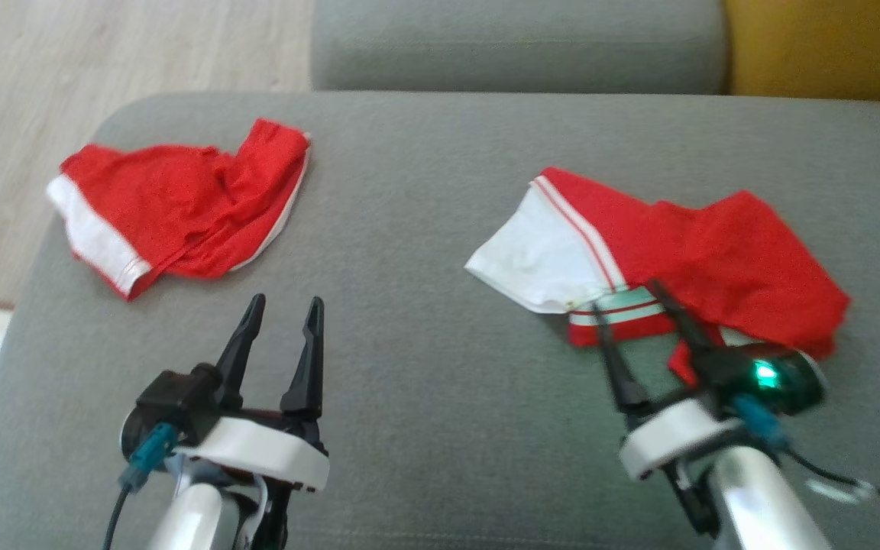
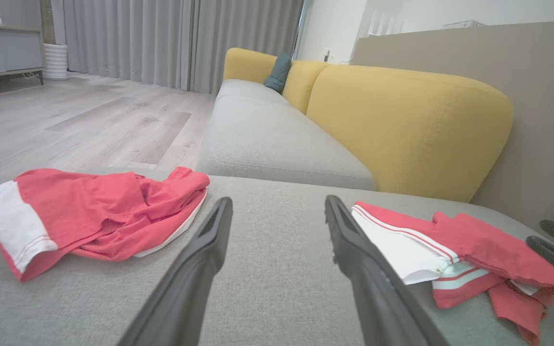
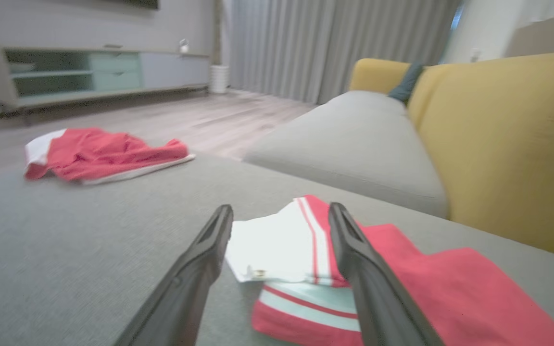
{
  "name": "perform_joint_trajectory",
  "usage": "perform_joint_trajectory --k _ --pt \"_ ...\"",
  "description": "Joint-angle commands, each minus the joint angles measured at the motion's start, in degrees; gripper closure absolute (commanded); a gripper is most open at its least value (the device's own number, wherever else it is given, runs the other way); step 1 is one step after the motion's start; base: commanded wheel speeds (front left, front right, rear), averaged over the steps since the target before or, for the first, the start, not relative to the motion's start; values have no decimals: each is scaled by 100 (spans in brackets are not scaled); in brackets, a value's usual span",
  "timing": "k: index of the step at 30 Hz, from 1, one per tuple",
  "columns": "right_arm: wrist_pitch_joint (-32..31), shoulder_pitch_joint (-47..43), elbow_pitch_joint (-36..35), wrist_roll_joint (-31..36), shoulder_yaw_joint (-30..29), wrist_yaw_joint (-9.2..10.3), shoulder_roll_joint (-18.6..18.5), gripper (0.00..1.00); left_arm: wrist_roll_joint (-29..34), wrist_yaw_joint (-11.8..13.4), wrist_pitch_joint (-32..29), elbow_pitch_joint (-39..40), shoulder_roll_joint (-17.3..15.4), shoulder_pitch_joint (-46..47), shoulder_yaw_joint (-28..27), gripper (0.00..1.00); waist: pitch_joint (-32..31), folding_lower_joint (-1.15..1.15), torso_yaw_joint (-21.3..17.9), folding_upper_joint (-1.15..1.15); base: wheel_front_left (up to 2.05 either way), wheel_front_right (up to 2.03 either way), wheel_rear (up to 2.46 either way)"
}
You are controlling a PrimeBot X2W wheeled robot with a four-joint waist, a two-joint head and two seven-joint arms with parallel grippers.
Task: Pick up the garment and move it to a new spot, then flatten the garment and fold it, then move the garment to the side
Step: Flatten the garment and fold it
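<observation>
Right fingers (image 3: 368,278) spread wide, holding nothing, tips over the near edge of the garment (image 1: 715,252). White sleeve and striped band sit between the tips. Garment is soft red-and-white knit, loosely bunched, on the right of the grey woven sofa cushion (image 1: 425,229). Left fingers (image 1: 308,359) also spread, empty, over bare cushion. Crumpled red garment (image 1: 173,206) lies ahead-left, apart.

Head view: high, facing steeply down on the grey cushion (image 1: 440,191). Left wrist view: low, close over that cushion, facing the yellow sofa back (image 2: 402,125). Right wrist view: equally low, blurred, seemingly nearer the right-hand garment (image 3: 426,278). Shared by all: right-hand garment, left-hand garment (image 1: 173,206).
</observation>
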State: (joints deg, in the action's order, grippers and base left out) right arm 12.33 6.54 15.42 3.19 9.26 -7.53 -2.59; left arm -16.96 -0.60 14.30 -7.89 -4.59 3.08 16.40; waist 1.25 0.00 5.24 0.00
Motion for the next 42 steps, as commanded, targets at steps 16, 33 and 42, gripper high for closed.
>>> perform_joint_trajectory --k 16,33,42 --pt "-685 1456 1786 1146 572 4 -645 0 119 -273 70 -45 166 523 -209 0 695 0 923 0 0 0 0" --pt "-249 1965 1891 427 1047 4 -277 100 -53 -138 70 -159 170 568 -152 0 594 0 803 0 0 0 0" --pt "-457 2331 791 -567 1762 4 -258 100 -66 -113 70 -120 170 463 -144 0 348 0 673 0 0 0 0"
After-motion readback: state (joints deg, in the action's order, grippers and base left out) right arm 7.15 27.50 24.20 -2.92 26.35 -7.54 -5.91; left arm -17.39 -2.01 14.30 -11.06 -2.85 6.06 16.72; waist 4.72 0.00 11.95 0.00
